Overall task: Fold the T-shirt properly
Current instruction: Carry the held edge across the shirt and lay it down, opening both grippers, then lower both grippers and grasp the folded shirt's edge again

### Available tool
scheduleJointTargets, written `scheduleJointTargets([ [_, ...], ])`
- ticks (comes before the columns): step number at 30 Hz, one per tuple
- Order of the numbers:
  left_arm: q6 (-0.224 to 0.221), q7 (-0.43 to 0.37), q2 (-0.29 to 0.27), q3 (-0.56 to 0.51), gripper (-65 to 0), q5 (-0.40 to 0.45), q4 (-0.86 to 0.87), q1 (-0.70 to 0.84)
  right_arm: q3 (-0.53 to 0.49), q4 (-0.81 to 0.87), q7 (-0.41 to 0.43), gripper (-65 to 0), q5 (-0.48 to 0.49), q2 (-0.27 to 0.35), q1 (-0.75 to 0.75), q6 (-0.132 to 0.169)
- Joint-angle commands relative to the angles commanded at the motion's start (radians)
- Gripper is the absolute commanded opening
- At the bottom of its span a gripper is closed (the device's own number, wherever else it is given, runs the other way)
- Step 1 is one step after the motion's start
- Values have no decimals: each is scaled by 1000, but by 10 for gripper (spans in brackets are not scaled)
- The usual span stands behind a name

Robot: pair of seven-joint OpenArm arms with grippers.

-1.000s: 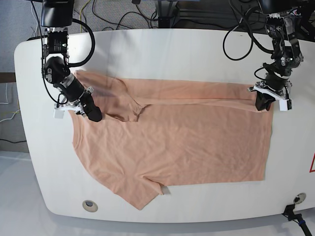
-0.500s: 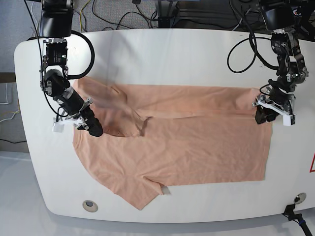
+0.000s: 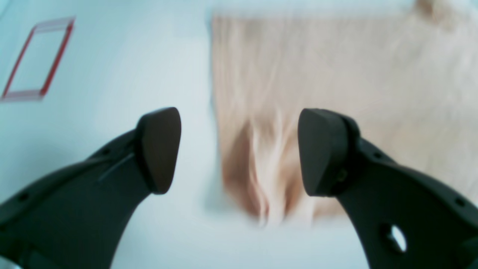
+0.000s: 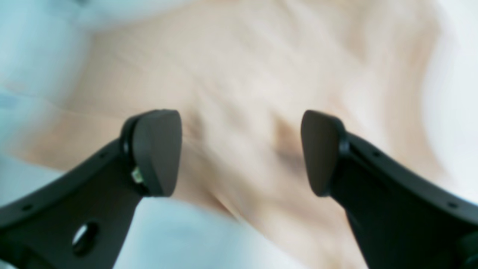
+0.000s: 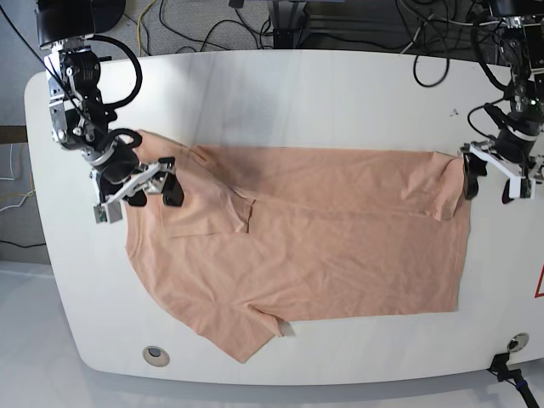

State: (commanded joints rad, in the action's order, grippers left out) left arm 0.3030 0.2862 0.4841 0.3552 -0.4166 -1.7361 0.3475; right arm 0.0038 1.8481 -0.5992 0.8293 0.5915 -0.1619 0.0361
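Note:
The peach T-shirt (image 5: 323,246) lies flat across the white table (image 5: 297,93), with its far strip folded over onto the body and one sleeve at the front left. My left gripper (image 5: 490,187) is open and empty, just off the shirt's right edge. In the left wrist view the left gripper (image 3: 239,149) stands wide open over the shirt's blurred corner (image 3: 269,179). My right gripper (image 5: 159,194) is open and empty over the shirt's left shoulder area. In the right wrist view the right gripper (image 4: 241,149) stands open above blurred shirt fabric (image 4: 261,74).
A red-outlined mark (image 3: 37,59) is on the table near the left gripper; part of it shows at the base view's right edge (image 5: 540,285). Two round holes (image 5: 155,354) (image 5: 512,343) sit near the table's front edge. Cables (image 5: 212,25) lie behind the table.
Both grippers were shut on the shirt's far edge; now both are open and have drawn outward, away from it. The folded strip has dropped onto the shirt.

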Motion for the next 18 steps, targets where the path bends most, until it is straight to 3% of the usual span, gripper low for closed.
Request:
scheduleJointTargets([
  [4,0,-80,-9,0,-189,38,8,78,81,6,0,-174,-129,-6,-120,5],
  [6,0,-104,-28,5,-189,41,14,104,107,6,2,-174,-147,-17,-153,5],
  [10,0,-138,-41,-21,-189,41,28,129,195,-2,2,-174,-164,-64,-180,75],
  [18,0,-138,-86,-77,-189,137,117,78,222,-35,2,-174,-384,-167,-153,163],
])
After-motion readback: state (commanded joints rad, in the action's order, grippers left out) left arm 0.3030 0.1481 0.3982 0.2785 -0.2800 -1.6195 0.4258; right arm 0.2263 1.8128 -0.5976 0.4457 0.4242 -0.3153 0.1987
